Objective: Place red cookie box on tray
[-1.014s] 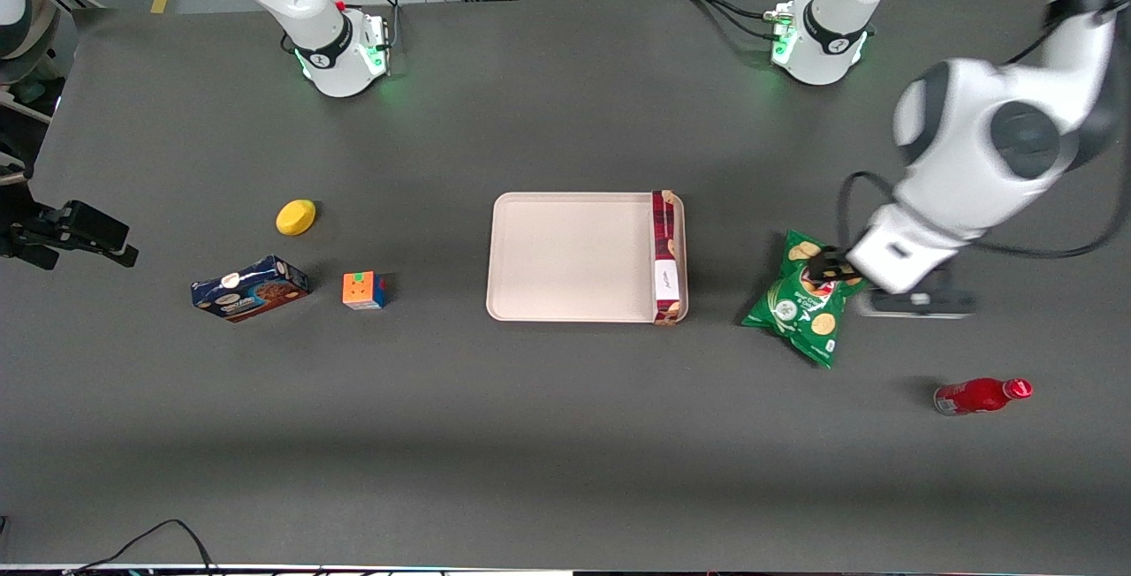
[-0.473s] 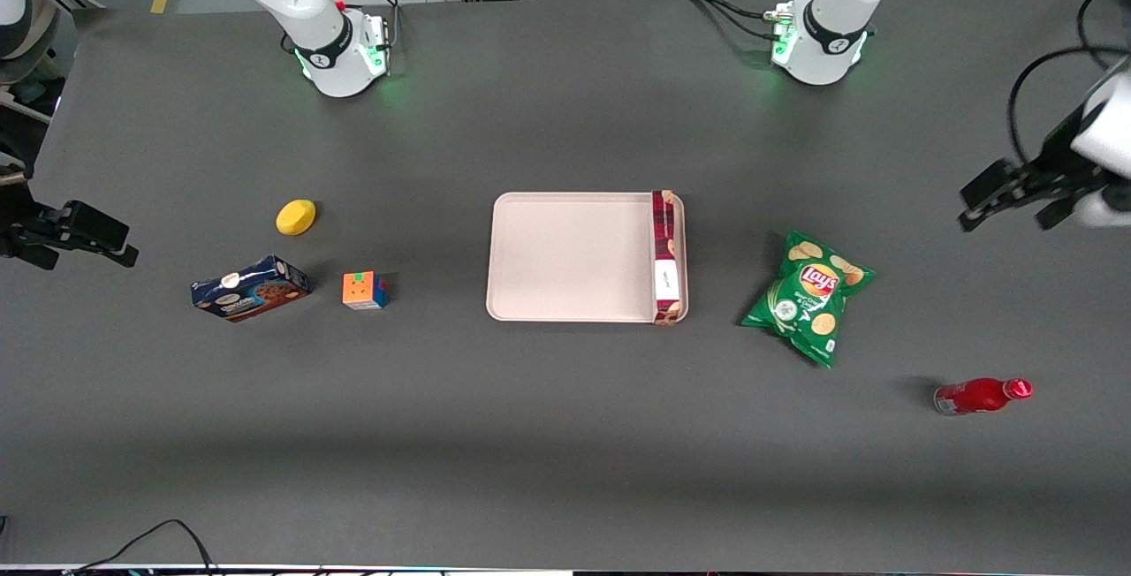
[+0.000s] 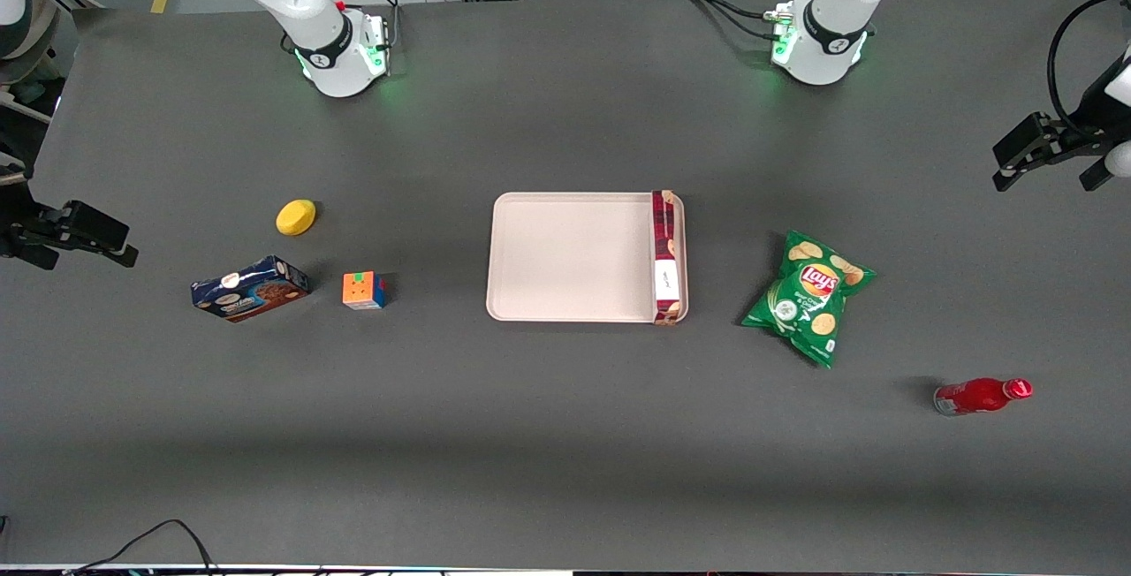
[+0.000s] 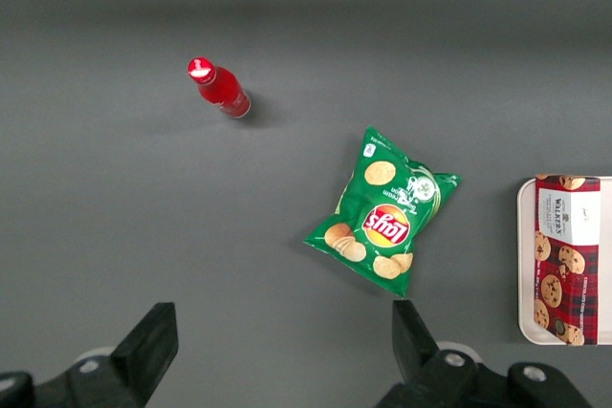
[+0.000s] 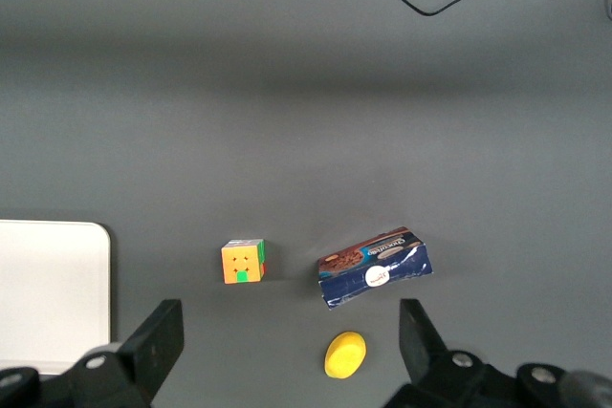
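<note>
The red cookie box [image 3: 668, 257] lies inside the tray [image 3: 570, 258], flat along the tray's short rim at the working arm's end. The gripper [image 3: 1051, 159] hangs above the table edge at the working arm's end, well apart from the box; from the box, in the front view, it stands at about 2 o'clock. Its fingers [image 4: 153, 349] are spread wide with nothing between them.

The box is a long narrow carton with a dark red tartan face, a white label and cookie pictures at both ends.

The left wrist view shows the box [image 4: 566, 258] with its label print and cookie pictures in more detail, together with only one edge of the tray [image 4: 526, 265]. The green Lay's chip bag [image 3: 808, 295] lies between box and gripper. The red bottle [image 3: 981, 396] lies on its side at about 4 o'clock from the bag in the front view.

The right wrist view alone shows the dark blue cookie box [image 5: 375, 268], the colour cube [image 5: 243, 262] and the yellow object [image 5: 345, 354] from close above.
</note>
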